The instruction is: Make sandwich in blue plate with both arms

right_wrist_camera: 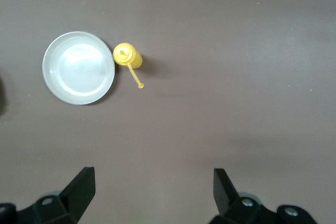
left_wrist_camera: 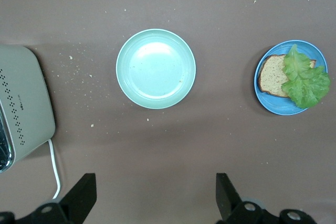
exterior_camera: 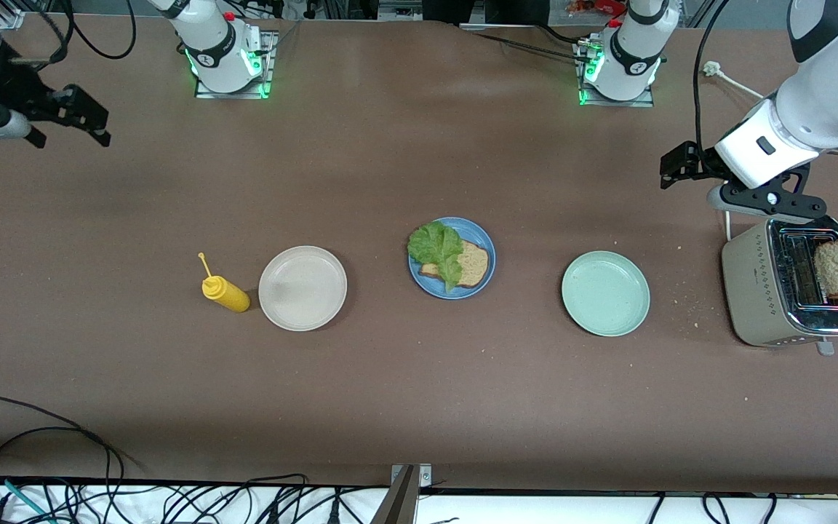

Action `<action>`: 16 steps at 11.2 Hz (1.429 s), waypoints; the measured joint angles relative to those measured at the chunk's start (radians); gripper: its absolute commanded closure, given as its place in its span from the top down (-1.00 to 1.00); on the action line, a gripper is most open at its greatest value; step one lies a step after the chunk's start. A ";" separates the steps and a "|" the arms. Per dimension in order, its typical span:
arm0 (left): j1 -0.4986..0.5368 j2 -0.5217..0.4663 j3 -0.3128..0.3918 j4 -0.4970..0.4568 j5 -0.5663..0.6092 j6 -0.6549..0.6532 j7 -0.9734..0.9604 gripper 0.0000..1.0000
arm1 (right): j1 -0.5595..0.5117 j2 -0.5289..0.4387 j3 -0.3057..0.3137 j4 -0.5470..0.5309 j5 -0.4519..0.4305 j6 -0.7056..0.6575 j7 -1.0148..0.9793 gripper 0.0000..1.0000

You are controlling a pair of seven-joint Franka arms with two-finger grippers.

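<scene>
- A brown bread slice (exterior_camera: 471, 263) is lying on the blue plate (exterior_camera: 483, 236) mid-table, ruffled lettuce (exterior_camera: 437, 247) draping over it.
- The left gripper (left_wrist_camera: 155, 195) is hovering near the toaster (exterior_camera: 753, 284), fingers spread.
- The right gripper (right_wrist_camera: 152, 192) is hanging over bare table, fingers spread.

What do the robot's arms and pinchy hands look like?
Both arms are big, smooth and white with dark grey bands at the joints, standing on bases that glow green. Each ends in a black end effector with two flat black fingers: the left end effector and the right end effector. Black cables trail near the right arm, and a small blue light shines by its wrist.
</scene>
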 measured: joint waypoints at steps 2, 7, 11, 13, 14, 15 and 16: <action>0.000 0.000 0.000 0.000 0.000 0.000 0.000 1.00 | -0.024 0.006 -0.005 -0.030 0.000 0.044 -0.001 1.00; 0.000 0.000 0.000 0.000 0.000 0.000 0.000 1.00 | -0.025 0.001 -0.003 -0.032 0.000 0.049 0.000 1.00; 0.000 0.000 0.000 0.000 0.000 0.000 0.000 1.00 | -0.025 0.000 0.001 -0.021 0.000 0.054 0.001 1.00; 0.000 0.000 0.000 0.000 0.000 0.000 0.000 1.00 | -0.025 0.000 0.002 -0.016 0.000 0.054 0.000 1.00; 0.000 0.000 0.000 0.000 0.000 0.000 0.000 1.00 | -0.025 0.000 0.003 -0.010 0.000 0.050 0.000 1.00; 0.000 0.000 0.000 0.000 0.000 0.000 0.000 1.00 | -0.024 0.000 0.003 0.003 0.000 0.035 0.000 1.00; 0.000 0.000 0.000 0.000 0.000 0.000 0.000 1.00 | -0.024 0.000 0.003 0.022 0.000 0.010 0.000 1.00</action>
